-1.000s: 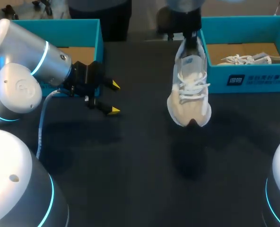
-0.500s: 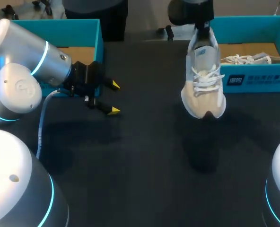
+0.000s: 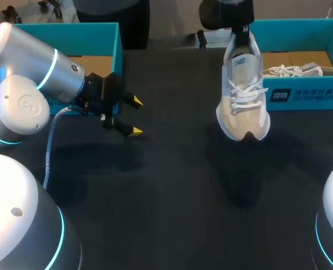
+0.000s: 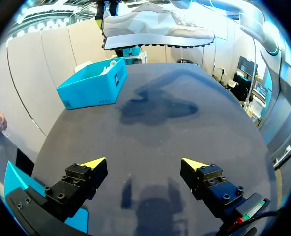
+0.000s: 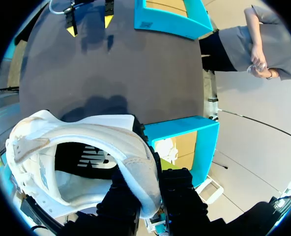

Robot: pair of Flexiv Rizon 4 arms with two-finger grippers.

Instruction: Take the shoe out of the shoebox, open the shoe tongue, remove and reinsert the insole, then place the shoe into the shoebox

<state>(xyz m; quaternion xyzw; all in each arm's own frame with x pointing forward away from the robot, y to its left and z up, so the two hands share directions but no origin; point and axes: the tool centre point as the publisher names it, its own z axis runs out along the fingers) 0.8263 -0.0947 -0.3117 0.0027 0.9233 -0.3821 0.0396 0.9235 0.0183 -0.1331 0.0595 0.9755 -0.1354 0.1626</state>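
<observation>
- The shoe (image 3: pixel 242 95) is held by its heel in the right gripper (image 5: pixel 146 196), above the table (image 3: pixel 172 191), beside the shoebox (image 3: pixel 307 97) (toe toward the robot).
- The left gripper (image 3: pixel 135 116) is spread wide, empty, well apart leftward.

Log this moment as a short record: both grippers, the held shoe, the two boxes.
left gripper: open, empty, over the table beside the left shoebox
right gripper: shut on the shoe at its heel collar
shoe: white, laced, hanging toe down, clear of the table, in front of the right shoebox
right shoebox: teal, holds a second shoe
left shoebox: teal, cardboard floor showing
</observation>
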